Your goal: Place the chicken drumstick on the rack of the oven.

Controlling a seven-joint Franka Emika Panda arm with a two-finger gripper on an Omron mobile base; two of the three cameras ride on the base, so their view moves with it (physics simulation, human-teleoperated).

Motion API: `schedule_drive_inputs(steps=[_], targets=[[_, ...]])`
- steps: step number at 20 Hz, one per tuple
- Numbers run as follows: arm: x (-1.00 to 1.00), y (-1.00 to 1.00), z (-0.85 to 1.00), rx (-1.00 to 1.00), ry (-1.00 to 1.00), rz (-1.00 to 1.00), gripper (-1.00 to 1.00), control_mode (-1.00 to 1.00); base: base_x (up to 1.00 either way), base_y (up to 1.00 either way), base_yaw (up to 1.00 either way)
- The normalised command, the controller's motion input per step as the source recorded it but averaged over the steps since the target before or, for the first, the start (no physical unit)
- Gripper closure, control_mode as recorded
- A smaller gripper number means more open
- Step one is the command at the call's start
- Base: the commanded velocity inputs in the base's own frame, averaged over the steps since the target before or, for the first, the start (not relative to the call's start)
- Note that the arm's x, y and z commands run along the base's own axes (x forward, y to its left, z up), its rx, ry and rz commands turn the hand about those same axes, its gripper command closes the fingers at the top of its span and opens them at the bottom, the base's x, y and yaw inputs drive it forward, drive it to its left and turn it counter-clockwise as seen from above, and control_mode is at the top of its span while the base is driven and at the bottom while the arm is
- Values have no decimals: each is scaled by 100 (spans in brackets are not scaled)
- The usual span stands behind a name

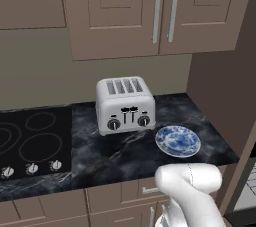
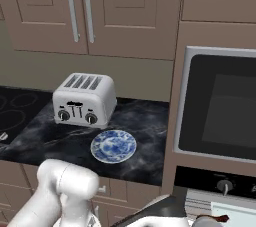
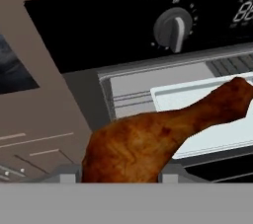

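Drumstick [image 3: 148,141] pinched at fat end between jaws, narrow end toward oven rack [image 3: 129,100].

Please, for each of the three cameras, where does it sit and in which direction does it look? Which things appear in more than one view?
Left base view: behind the arm's left, looking forward and down at the counter with toaster and blue plate; white arm at lower right.
Right base view: behind the arm's right, same toaster and plate, plus the oven; arm at lower left.
Hand view: on the hand, looking along the gripper at the oven's rack; the gripper is shut on the chicken drumstick.
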Motion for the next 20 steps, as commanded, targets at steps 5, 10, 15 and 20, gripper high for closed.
schedule_drive_inputs(steps=[5,10,15,20], targets=[[4,-82,-40,20,1,12,100,-100,0,0,0],[13,-47,-41,1,-2,8,100,-100,0,0,0],[35,-49,-44,0,3,1,100,-100,0,0,0],[44,-14,-46,0,1,0,100,-100,0,0,0]])
